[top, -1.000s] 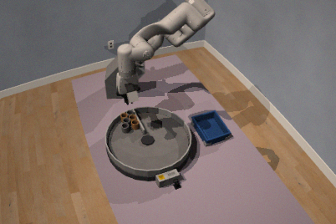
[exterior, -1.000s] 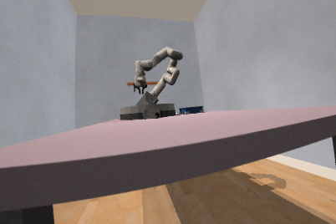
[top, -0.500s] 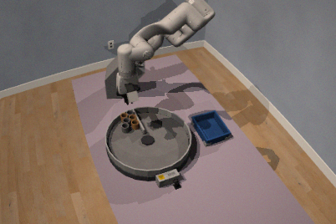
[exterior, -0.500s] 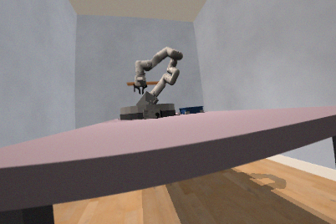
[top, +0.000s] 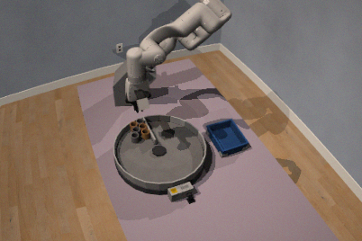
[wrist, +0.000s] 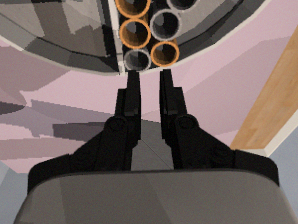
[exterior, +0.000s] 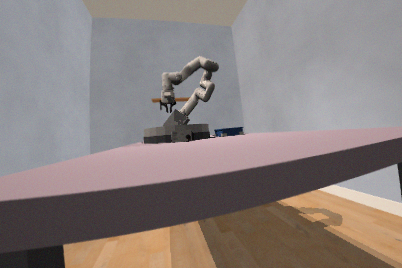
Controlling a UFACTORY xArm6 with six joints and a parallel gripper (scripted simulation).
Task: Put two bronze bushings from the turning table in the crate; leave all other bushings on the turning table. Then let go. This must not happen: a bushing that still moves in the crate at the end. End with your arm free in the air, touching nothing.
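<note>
Gripper (wrist: pixel 149 75) hung above rim of turning table (top: pixel 135 177), fingers drawn close with narrow gap, nothing clamped between. Bushings clustered upright at table edge nearest arm: bronze bushings (wrist: pixel 135 33) mixed with grey bushings (wrist: pixel 165 23), touching one another, beside a divider bar (top: pixel 149 132). Blue crate (top: pixel 227 137) set on mat right of table, nothing seen inside.
</note>
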